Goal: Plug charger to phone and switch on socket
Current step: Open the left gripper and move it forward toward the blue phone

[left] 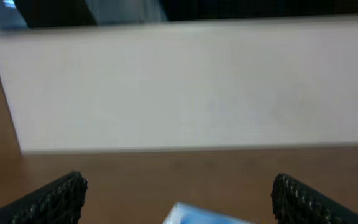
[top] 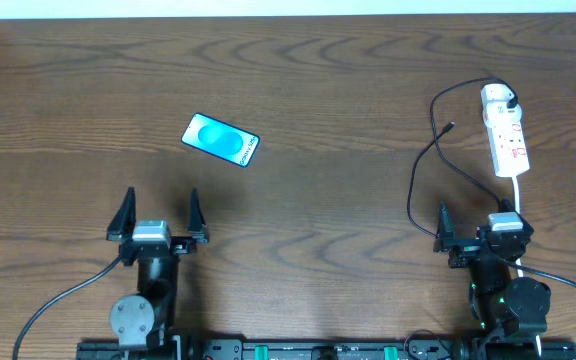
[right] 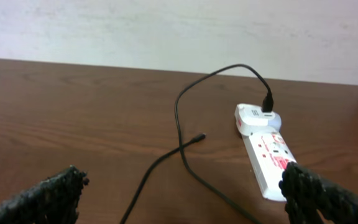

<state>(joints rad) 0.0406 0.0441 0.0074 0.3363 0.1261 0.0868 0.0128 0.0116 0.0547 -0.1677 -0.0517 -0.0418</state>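
Left pincer (top: 161, 200): jaws spread wide with nothing between them, raised well above the near-left of the worktop (top: 348, 80) and pointing away from the base.
Right pincer (top: 476, 212): jaws just as wide and empty, at the near-right, with the socket's white cord (top: 519, 192) running down past it.
Phone (top: 220, 139): lies flat and screen up, turned at a slant, ahead of the left pincer and a little to its right. A blurred blue corner shows at the bottom of the left wrist view (left: 197, 214). It is well apart from the cable.
Charger (top: 415, 190): a thin black cable looping ahead of the right pincer. Its plug tip (right: 199, 137) lies loose on the wood, left of the socket. Its white adapter (right: 253, 117) sits on the socket's far end, apparently already plugged in.
Socket (top: 508, 135): a white strip at the far right, lengthwise away from the right pincer. Whether its switch is on or off cannot be told.
Step in hand: likely the very start, as nothing is gripped and the tip has not been picked up.
Next move: the left pincer moving on while the right stays still, and later probably the right pincer reaching forward and slightly left, then closing narrowly on the cable just behind the tip. A lead that thin needs a well-centred pinch. The tip must then cross the worktop to the phone, which the left pincer may have to steady. The phone's port end is not visible.
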